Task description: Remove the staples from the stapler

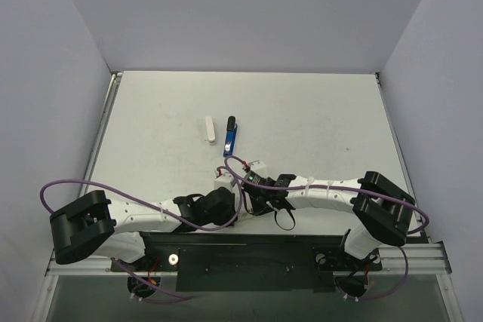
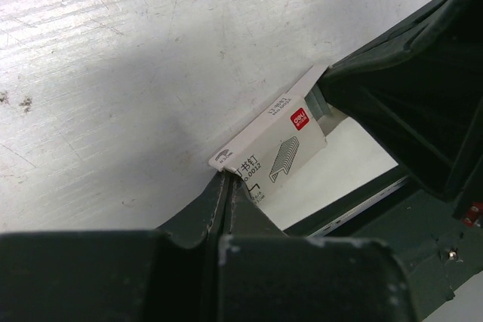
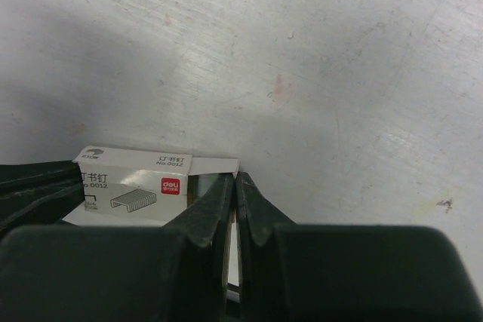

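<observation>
The left gripper (image 2: 226, 185) is sitting fully closed, its two dark fingers pressing together and their tips resting against one corner of a small white box (image 2: 273, 143). I cannot tell whether any cardboard is being nipped between them. The right gripper (image 3: 235, 184) is sitting closed as well, fingers meeting, with its tips touching the other end of the same box. Here too it is unclear whether it is pinching the edge of the box or only leaning on it.

The box is lying flat on the grey table (image 1: 317, 118) between the two grippers, showing a red logo and a small drawing of staples on its face. Both arms are folding inward low over the near part of the table, with their wrists meeting near the middle.

Farther out, beyond the box, the stapler (image 1: 229, 139) is lying on the table apart from both grippers, its black end pointing away from the arms. A pale white object is lying just to its left, roughly parallel and not touching it.
</observation>
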Robot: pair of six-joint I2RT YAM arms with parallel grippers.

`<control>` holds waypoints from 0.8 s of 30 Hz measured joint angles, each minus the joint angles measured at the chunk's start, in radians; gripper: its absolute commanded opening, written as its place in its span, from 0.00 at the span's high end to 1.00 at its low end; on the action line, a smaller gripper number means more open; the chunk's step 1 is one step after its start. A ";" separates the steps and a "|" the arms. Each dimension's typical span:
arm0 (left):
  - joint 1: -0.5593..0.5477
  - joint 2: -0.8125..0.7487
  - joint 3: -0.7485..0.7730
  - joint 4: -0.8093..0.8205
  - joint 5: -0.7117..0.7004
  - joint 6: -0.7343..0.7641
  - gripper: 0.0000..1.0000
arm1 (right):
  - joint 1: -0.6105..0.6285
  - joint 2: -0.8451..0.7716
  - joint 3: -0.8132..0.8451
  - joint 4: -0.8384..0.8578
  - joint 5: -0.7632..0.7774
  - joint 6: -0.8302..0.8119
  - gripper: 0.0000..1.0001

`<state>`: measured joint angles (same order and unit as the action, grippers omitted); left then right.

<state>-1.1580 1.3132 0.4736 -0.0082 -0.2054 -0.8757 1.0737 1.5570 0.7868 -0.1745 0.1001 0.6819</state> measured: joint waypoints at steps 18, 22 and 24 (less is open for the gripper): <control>0.000 0.003 -0.001 0.012 -0.001 0.019 1.00 | -0.090 -0.193 -0.086 0.042 -0.123 0.029 0.76; 0.000 0.002 -0.001 0.010 -0.002 0.023 1.00 | -0.109 -0.240 -0.098 0.037 -0.125 0.032 0.75; 0.000 -0.006 -0.001 0.004 -0.005 0.023 1.00 | -0.119 -0.264 -0.111 0.033 -0.125 0.033 0.77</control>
<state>-1.1580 1.3071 0.4728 -0.0040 -0.2100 -0.8524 0.9543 1.2926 0.6754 -0.1413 -0.0250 0.7147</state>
